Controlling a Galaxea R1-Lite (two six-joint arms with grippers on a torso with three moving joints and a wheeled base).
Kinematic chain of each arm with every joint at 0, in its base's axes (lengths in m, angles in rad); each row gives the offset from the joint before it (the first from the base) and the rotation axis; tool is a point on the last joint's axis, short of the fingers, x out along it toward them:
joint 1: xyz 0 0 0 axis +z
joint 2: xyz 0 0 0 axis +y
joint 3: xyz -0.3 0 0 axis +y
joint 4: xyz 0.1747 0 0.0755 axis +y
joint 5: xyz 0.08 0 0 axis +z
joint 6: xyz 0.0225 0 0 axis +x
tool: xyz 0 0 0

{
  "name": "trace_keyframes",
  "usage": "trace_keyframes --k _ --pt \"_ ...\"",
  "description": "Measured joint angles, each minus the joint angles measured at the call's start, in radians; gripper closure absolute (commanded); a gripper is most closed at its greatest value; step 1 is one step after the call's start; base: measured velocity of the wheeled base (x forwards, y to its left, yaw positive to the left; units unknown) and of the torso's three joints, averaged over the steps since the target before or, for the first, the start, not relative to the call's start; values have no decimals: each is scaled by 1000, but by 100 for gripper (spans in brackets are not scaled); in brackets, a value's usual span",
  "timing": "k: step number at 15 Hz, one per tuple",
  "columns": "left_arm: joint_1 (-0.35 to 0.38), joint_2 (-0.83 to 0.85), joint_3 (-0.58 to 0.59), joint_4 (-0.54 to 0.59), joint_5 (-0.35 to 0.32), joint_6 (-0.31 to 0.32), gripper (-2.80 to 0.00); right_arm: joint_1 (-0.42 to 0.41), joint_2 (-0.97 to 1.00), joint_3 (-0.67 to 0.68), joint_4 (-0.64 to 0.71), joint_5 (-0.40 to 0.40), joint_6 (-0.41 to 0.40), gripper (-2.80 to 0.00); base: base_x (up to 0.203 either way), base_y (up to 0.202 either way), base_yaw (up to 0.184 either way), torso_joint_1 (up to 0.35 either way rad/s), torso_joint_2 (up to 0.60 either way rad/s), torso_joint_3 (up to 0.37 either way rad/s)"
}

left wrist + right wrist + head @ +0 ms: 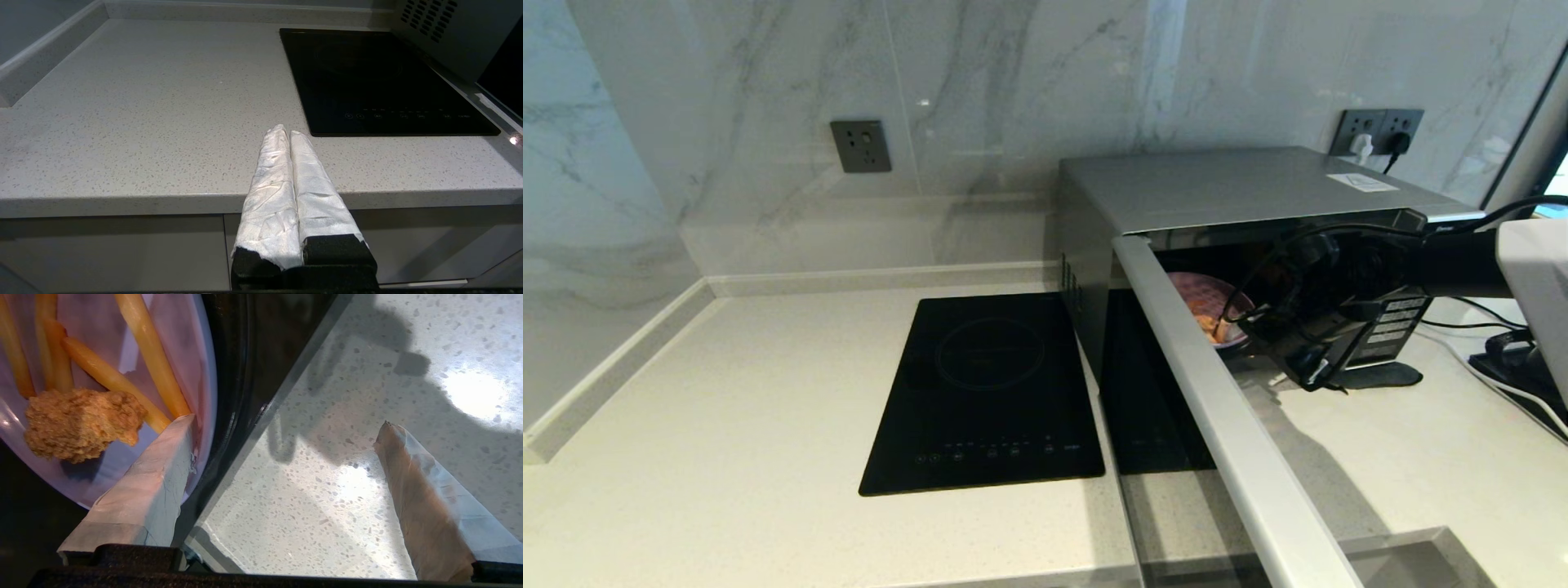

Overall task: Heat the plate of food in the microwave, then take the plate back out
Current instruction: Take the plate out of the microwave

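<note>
The silver microwave [1225, 184] stands on the counter with its door [1217, 408] swung wide open toward me. Inside it sits the lilac plate of food [1205, 298]. The right wrist view shows the plate [179, 339] up close, with fries [151, 355] and a fried chicken piece [79, 422]. My right gripper [284, 421] is open at the oven's mouth [1254, 339]. One wrapped finger [151, 486] lies over the plate's near rim; the other hangs over the counter outside. My left gripper [284, 130] is shut and empty, parked at the counter's front edge.
A flat black induction cooktop [988, 392] lies left of the microwave, also seen from the left wrist [380, 81]. Speckled counter [727, 425] stretches further left to the marble wall. Black cables and a plug block [1503, 359] lie right of the microwave.
</note>
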Motion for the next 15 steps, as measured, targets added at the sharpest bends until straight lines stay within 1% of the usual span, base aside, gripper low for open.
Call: trace_keyframes --k 15 --pt "0 0 0 0 0 0 0 -2 -90 120 -1 -2 0 -280 0 0 0 0 0 0"
